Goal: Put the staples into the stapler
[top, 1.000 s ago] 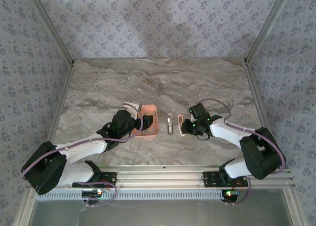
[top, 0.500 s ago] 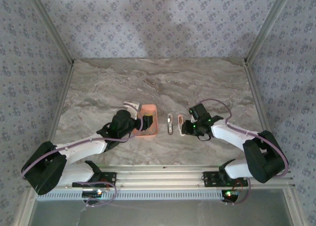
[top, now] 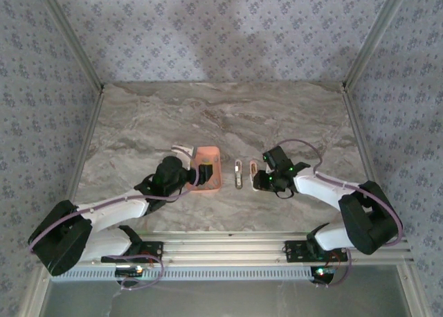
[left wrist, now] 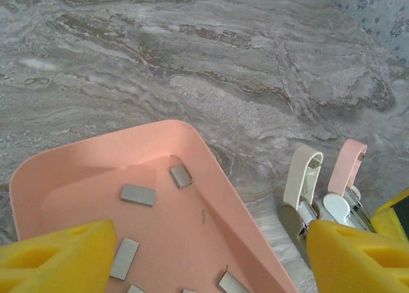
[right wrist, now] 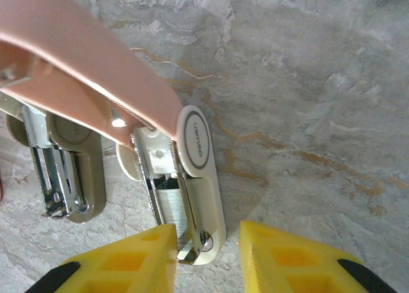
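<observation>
Several grey staples [left wrist: 138,194] lie loose in the salmon-orange tray [left wrist: 96,152]. My left gripper [left wrist: 204,267] hangs open over the tray [top: 208,156], nothing between its yellow fingers [left wrist: 57,254]. The stapler [top: 239,173] lies hinged open just right of the tray, with a cream lid [left wrist: 303,174] and an olive-brown base [right wrist: 83,178]. A second open stapler [top: 253,170] with a pink lid [right wrist: 83,75] lies beside it, a row of staples [right wrist: 167,206] in its channel. My right gripper [right wrist: 208,258] is open, its fingers either side of the near end of that stapler's cream base [right wrist: 204,203].
Everything sits on a marbled grey table [top: 228,116] with patterned walls around it and aluminium rails [top: 228,251] along the near edge. Bare tabletop stretches behind and to both sides of the tray and staplers.
My right gripper has edged left and nearer, closing in on the pink-lidded stapler's end. My left gripper has shifted slightly over the tray.
</observation>
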Tool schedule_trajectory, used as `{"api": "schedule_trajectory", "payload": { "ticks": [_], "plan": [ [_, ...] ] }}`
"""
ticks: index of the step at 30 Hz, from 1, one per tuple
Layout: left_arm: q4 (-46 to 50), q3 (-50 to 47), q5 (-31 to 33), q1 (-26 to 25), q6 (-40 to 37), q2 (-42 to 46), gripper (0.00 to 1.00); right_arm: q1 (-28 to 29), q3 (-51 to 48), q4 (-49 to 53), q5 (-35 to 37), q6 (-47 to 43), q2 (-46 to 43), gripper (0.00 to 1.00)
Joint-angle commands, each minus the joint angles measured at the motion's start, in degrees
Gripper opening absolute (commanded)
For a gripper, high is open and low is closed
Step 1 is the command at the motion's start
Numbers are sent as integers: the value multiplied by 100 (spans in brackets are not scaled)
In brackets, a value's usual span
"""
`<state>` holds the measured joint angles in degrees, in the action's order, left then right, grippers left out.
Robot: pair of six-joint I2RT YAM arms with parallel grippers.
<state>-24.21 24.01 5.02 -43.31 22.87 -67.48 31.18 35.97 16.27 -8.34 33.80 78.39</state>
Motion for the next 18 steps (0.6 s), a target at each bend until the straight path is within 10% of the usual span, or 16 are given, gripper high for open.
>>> {"api": "schedule_trajectory", "payload": {
  "ticks": [1,18],
  "plan": [
    [16,-57,133,-36,101,146,81,113,246,384,312,-93,-123,32],
    [687,-489,775,-12,754,1068,94,757,762,936,1470,-154,-779,38]
  ]
}}
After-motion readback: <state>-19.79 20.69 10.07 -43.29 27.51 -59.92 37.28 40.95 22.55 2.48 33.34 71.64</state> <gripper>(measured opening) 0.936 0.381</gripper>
